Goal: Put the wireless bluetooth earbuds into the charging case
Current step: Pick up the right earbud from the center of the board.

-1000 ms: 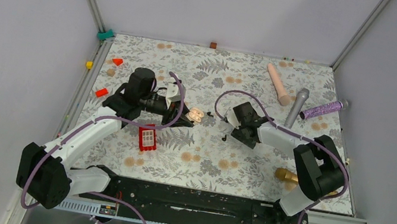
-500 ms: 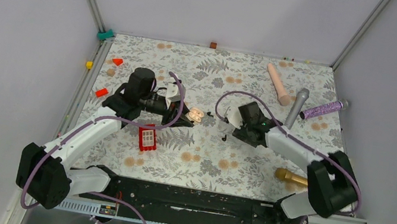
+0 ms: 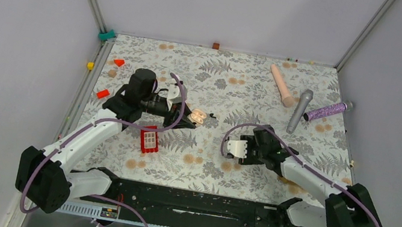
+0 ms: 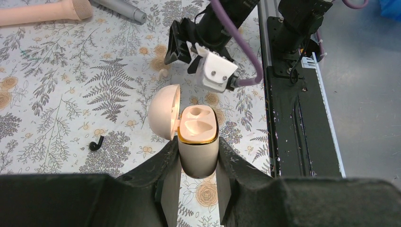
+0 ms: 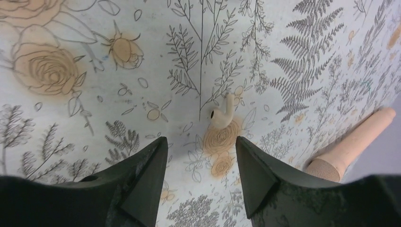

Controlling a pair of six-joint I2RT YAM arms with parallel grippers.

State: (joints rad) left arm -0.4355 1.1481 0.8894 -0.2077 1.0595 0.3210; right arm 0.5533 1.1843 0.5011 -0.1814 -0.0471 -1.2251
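My left gripper (image 4: 198, 152) is shut on the beige charging case (image 4: 198, 142), holding it upright high above the table with its lid (image 4: 164, 111) hinged open and both sockets empty; the top view shows the case (image 3: 198, 116) too. One black earbud (image 4: 96, 144) lies on the floral cloth beside the case, also seen as the black earbud (image 3: 211, 115) from above. A cream earbud (image 5: 222, 113) lies just ahead of my right gripper (image 5: 201, 163), which stands open over the cloth with nothing between its fingers. The same cream earbud (image 4: 163, 72) shows below the right fingers (image 4: 176, 45).
A red block (image 3: 149, 140) lies near the left arm. At the back right lie a pink microphone (image 3: 281, 85), a grey one (image 3: 300, 110) and a purple glitter one (image 3: 327, 111). Small red pieces (image 3: 102, 93) sit at the left edge.
The right arm has swung toward the near side and kept its gripper low over the cloth, its jaws narrowing a little. The left gripper and the case have stayed put.
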